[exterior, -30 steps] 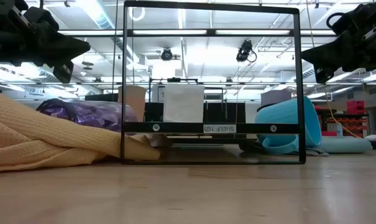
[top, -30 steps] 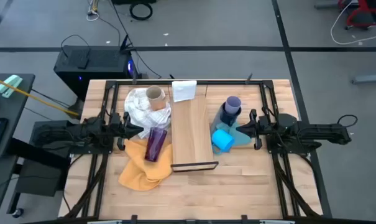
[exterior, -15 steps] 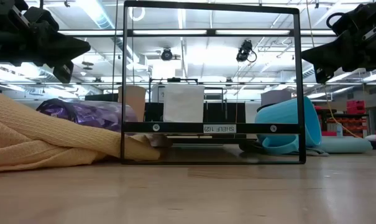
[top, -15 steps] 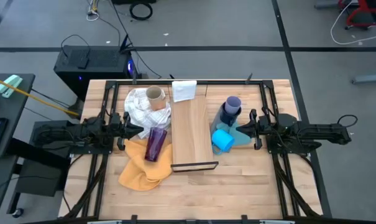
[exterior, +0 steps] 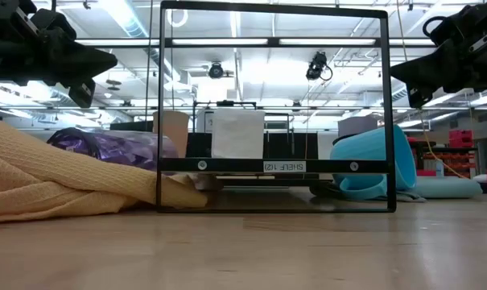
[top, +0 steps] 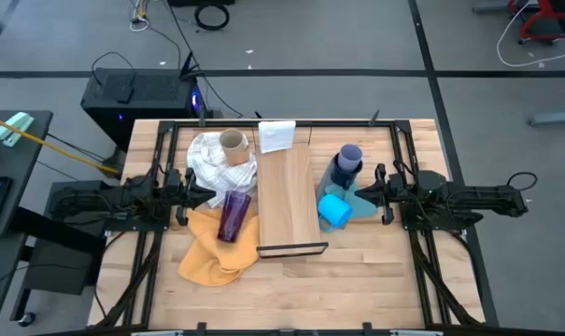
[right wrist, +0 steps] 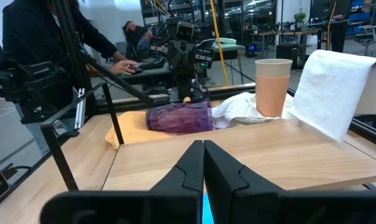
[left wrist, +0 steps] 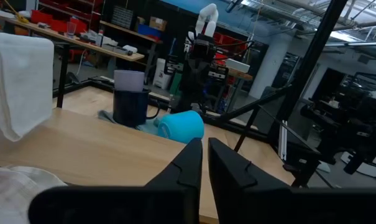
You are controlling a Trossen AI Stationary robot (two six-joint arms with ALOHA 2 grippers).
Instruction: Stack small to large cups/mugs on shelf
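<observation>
Left gripper (top: 204, 194) mid-left, fingers a slit apart, empty. Purple tumbler (top: 233, 215) lies just below-right on yellow cloth (top: 207, 252). Shelf (top: 287, 201) centre, white cloth over its far end. Right gripper (top: 364, 195) mid-right, closed, empty. Open wider, grip tumbler squarely.

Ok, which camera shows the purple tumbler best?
The right wrist view: the purple tumbler lies on its side on the yellow cloth, unobstructed. The high view shows it small from above; the low view partly hides it behind cloth; the left wrist view misses it.
</observation>
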